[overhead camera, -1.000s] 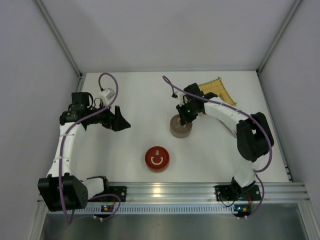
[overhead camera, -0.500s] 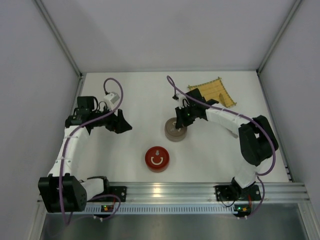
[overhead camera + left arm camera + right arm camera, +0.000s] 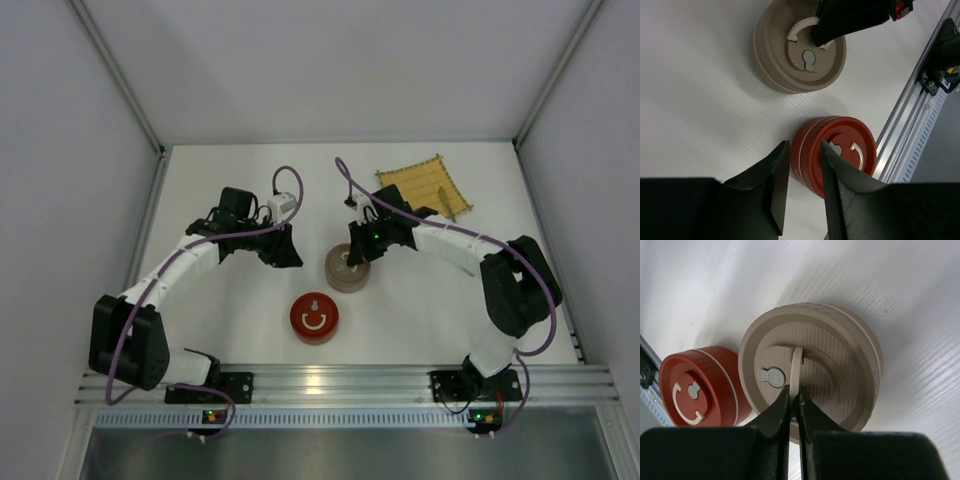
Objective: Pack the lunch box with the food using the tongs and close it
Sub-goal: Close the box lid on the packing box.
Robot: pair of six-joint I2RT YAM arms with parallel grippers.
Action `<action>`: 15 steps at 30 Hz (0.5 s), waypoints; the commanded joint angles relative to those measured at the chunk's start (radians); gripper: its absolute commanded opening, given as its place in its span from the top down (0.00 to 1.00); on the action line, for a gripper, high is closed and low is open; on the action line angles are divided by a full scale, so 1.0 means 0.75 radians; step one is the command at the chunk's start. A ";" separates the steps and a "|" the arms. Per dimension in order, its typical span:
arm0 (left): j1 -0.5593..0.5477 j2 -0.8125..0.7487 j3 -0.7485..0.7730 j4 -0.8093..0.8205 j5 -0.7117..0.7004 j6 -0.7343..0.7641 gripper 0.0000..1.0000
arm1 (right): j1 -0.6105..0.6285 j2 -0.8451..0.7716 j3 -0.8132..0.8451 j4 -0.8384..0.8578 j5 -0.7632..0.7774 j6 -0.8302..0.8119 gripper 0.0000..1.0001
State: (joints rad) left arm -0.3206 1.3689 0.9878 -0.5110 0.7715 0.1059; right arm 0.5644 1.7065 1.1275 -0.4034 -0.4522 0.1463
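The lunch box shows as two round lidded tubs. The beige tub (image 3: pixel 343 274) (image 3: pixel 790 55) (image 3: pixel 840 360) sits mid-table, and my right gripper (image 3: pixel 359 254) (image 3: pixel 794 390) is shut on its raised lid handle (image 3: pixel 796 365). The red tub (image 3: pixel 314 317) (image 3: pixel 840 150) (image 3: pixel 695 385) stands nearer the front rail with its handle lying flat. My left gripper (image 3: pixel 287 255) (image 3: pixel 804 146) hovers left of the beige tub, its jaws a narrow gap apart with nothing between them. The food is out of view.
A yellow woven mat (image 3: pixel 424 186) lies at the back right. The aluminium rail (image 3: pixel 340 380) (image 3: pixel 920 115) runs along the front edge. Grey walls close in the table on three sides.
My left arm has swung right toward the middle and its jaws have narrowed from wide open. My right gripper has drawn the beige tub a little left and toward the front.
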 commanded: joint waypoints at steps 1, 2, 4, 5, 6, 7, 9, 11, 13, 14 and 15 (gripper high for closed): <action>0.002 0.007 0.070 0.139 -0.051 -0.082 0.64 | 0.041 0.022 -0.131 -0.247 0.316 0.044 1.00; 0.002 0.003 0.068 0.145 -0.057 -0.084 0.63 | 0.041 0.007 -0.137 -0.258 0.331 0.056 1.00; 0.002 -0.013 0.066 0.148 -0.063 -0.078 0.62 | 0.041 -0.027 -0.161 -0.274 0.319 0.055 1.00; 0.004 -0.013 0.068 0.139 -0.063 -0.068 0.62 | 0.043 -0.034 -0.172 -0.278 0.296 0.054 1.00; 0.002 -0.021 0.072 0.133 -0.069 -0.063 0.61 | 0.041 -0.044 -0.186 -0.274 0.278 0.054 1.00; 0.002 -0.023 0.072 0.119 -0.071 -0.059 0.61 | 0.037 -0.058 -0.216 -0.250 0.251 0.042 1.00; 0.004 -0.031 0.076 0.105 -0.069 -0.043 0.60 | 0.031 -0.058 -0.233 -0.237 0.143 0.024 0.93; 0.004 -0.044 0.078 0.084 -0.069 -0.027 0.59 | 0.027 -0.058 -0.227 -0.245 0.094 0.007 0.77; 0.004 -0.054 0.084 0.070 -0.078 -0.018 0.58 | 0.025 -0.062 -0.205 -0.256 0.092 -0.003 0.72; 0.004 -0.056 0.082 0.060 -0.084 -0.014 0.58 | 0.023 -0.066 -0.196 -0.268 0.096 -0.005 0.66; 0.004 -0.060 0.082 0.055 -0.086 -0.012 0.57 | 0.021 -0.073 -0.188 -0.272 0.098 -0.007 0.65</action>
State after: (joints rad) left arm -0.3199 1.3655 1.0119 -0.4717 0.7120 0.0788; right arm 0.5797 1.6058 1.0367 -0.4095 -0.4492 0.1829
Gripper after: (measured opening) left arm 0.424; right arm 0.336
